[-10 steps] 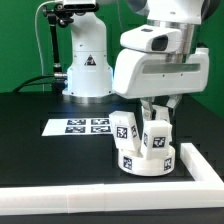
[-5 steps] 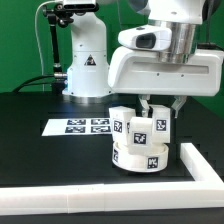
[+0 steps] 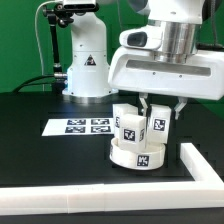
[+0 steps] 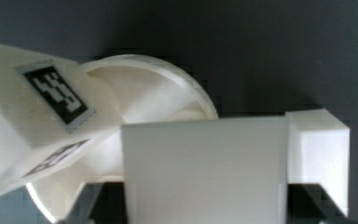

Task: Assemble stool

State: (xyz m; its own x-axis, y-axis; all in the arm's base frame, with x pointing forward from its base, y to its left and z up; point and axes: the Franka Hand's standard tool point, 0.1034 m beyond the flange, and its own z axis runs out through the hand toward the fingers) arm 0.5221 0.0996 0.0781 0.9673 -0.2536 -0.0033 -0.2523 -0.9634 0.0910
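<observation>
Stool (image 3: 138, 143) has rotated; hand (image 3: 158, 112) points down over its legs.

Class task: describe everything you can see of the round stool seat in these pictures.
The seat is a thick, round disc of white, smooth-looking plastic with a black-and-white square tag on its side wall. It rests flat on the black table, close to the white border wall. Three white tagged legs stand on it, under the hand, whose grip is hidden.
</observation>
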